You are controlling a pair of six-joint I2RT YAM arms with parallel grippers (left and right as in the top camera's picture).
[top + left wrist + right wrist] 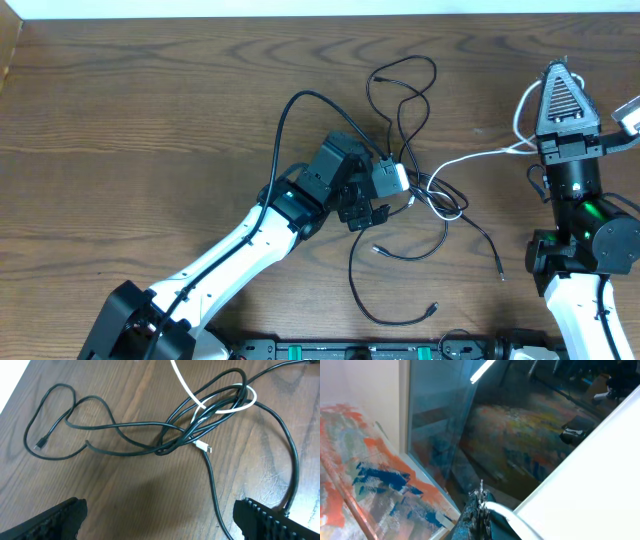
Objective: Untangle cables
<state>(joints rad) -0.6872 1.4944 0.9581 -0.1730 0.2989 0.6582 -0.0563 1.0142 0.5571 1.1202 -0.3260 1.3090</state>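
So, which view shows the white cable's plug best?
Left wrist: the white plug lies close and sharp beside the black cables. Overhead shows it tiny; right wrist shows only the white cable.

The brown wooden table shows strong dark grain under a smooth, low-sheen finish. The thin black cables knotted on it have smooth, rubbery-looking sheaths with a faint shine. Threaded through that knot, the white cable looks like glossier plastic. Its small white plug, just beside the knot, ends in a bright metal tip. Near the knot, the left gripper has matt black pads with fine ribbing. Well apart from the knot, the right gripper is matt black and ribbed.
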